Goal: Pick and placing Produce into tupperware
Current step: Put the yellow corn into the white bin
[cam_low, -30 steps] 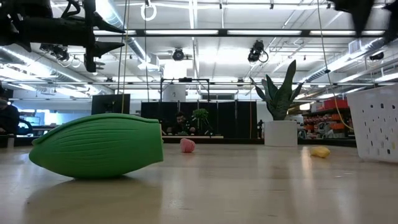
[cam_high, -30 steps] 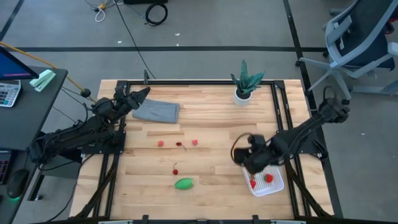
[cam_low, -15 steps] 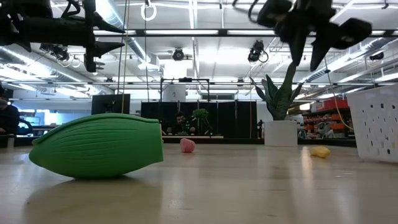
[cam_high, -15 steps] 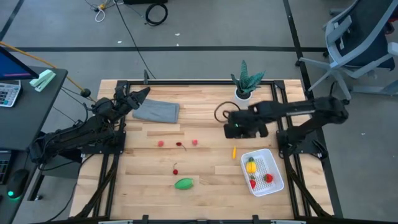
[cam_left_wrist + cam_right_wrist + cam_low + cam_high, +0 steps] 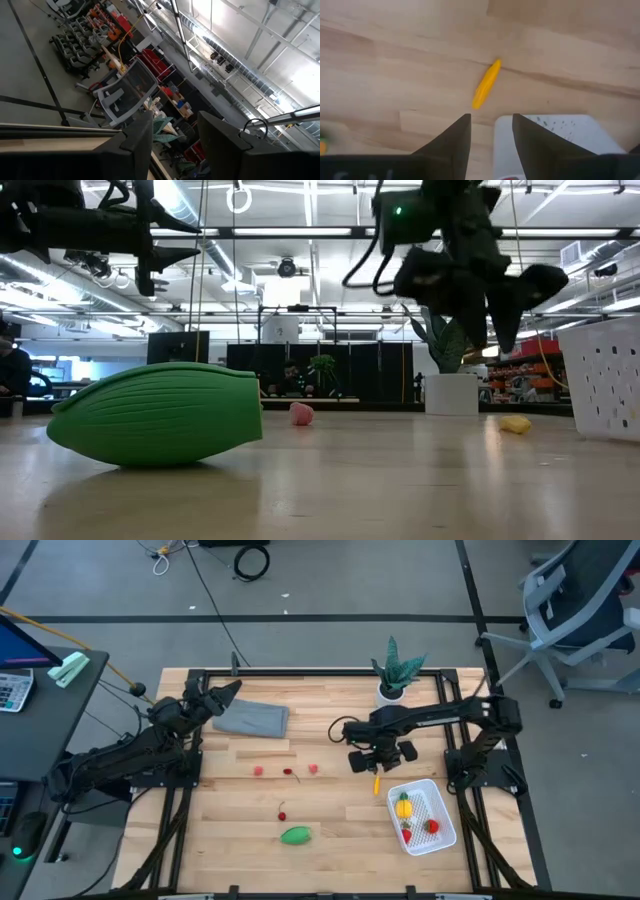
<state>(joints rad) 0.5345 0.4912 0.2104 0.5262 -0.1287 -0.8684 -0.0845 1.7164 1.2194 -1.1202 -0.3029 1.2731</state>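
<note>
— Right gripper [image 5: 378, 764]?
— Jaws parted narrowly, holding nothing, above the counter [image 5: 330, 730].
— The orange piece [image 5: 486, 83]?
— On the counter just ahead of the jaws, beside the tupperware [image 5: 427, 816].
— Left gripper [image 5: 232, 688]?
— Jaws parted, empty.

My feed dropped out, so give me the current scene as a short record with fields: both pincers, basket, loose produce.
right pincer: open, empty, above the yellow piece
left pincer: open, waiting over the grey cloth
white basket: holds yellow and red pieces
loose on table: green oval, pink pieces, small red pieces
potted plant: far edge of table
</note>
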